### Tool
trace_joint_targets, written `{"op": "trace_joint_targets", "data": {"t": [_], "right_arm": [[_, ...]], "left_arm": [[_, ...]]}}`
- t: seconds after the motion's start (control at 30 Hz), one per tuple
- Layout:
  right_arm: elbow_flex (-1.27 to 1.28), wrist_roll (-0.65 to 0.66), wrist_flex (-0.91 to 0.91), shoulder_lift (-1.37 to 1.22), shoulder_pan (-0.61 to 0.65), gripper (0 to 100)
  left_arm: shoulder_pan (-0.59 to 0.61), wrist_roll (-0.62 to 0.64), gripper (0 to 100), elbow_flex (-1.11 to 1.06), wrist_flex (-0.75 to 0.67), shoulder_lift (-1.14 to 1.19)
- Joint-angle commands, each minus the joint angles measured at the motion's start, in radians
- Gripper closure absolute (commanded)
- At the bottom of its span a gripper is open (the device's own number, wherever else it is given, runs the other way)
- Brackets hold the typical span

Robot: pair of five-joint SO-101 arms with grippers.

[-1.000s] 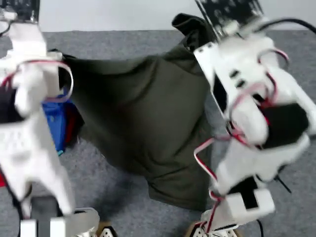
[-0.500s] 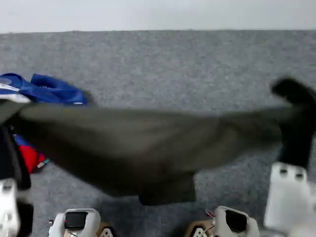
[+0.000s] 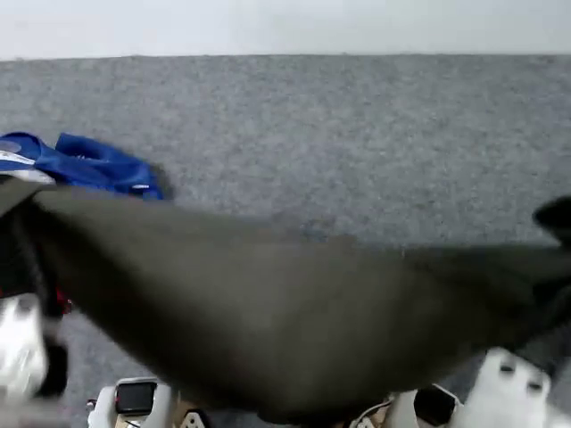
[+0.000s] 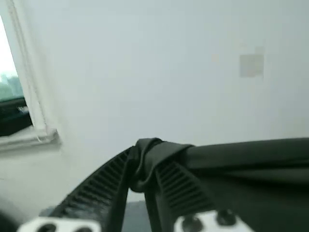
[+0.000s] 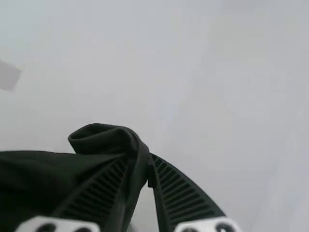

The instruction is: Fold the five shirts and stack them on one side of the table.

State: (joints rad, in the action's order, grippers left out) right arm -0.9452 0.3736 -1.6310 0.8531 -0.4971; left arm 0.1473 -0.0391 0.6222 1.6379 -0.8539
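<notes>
You're holding the dark olive fabric shirt [image 3: 285,321] stretched in the air, over and beside the crumpled blue shirt [image 3: 94,165], likely so it can be laid flat. The left gripper [image 4: 143,162] and right gripper [image 5: 144,166] each pinch a bunched end, seemingly the corners.

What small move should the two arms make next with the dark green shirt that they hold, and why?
Probably lower both ends together and lay the dark green shirt flat on the grey table, clear of the blue shirt. The left gripper and right gripper each pinch a bunched end, and the cloth hangs stretched between them, so it seems ready for spreading.
</notes>
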Motion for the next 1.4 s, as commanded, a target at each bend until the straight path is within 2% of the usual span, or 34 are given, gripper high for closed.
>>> {"op": "trace_joint_targets", "data": {"t": [0.0,0.17,0.3,0.5,0.67,0.8,0.9,1.03,1.13,1.23,1.37], "right_arm": [[0.095,-0.029,0.025,-0.117,-0.002,98.9],[0.198,-0.026,0.024,-0.252,0.142,98.9],[0.295,-0.031,0.091,-0.384,0.232,98.9],[0.433,-0.029,0.328,-0.616,0.252,98.9],[0.446,-0.028,0.269,-0.782,0.312,98.4],[0.446,-0.032,0.213,-0.921,0.463,97.2],[0.445,-0.034,0.214,-1.021,0.624,87.5],[0.440,-0.026,0.237,-1.132,0.852,72.3],[0.440,0.002,0.295,-1.213,0.993,66.7],[0.440,0.054,0.343,-1.296,1.081,66.3],[0.440,0.055,0.361,-1.432,1.098,66.3]], "left_arm": [[0.006,0.009,99,-0.191,-0.086,0.097],[0.006,0.005,99,-0.469,-0.295,0.238],[0.005,0.003,99,-0.605,-0.488,0.374],[-0.008,0.003,99,-0.650,-0.752,0.658],[-0.032,0.003,99,-0.647,-0.855,0.910],[-0.012,0.008,99,-0.648,-0.844,0.994],[0.018,0.009,99,-0.641,-0.789,0.977],[0.086,0.052,99,-0.576,-0.597,0.919],[0.158,0.112,99,-0.499,-0.442,0.876],[0.209,0.114,99,-0.421,-0.293,0.833],[0.230,0.112,99,-0.372,-0.176,0.792]]}}
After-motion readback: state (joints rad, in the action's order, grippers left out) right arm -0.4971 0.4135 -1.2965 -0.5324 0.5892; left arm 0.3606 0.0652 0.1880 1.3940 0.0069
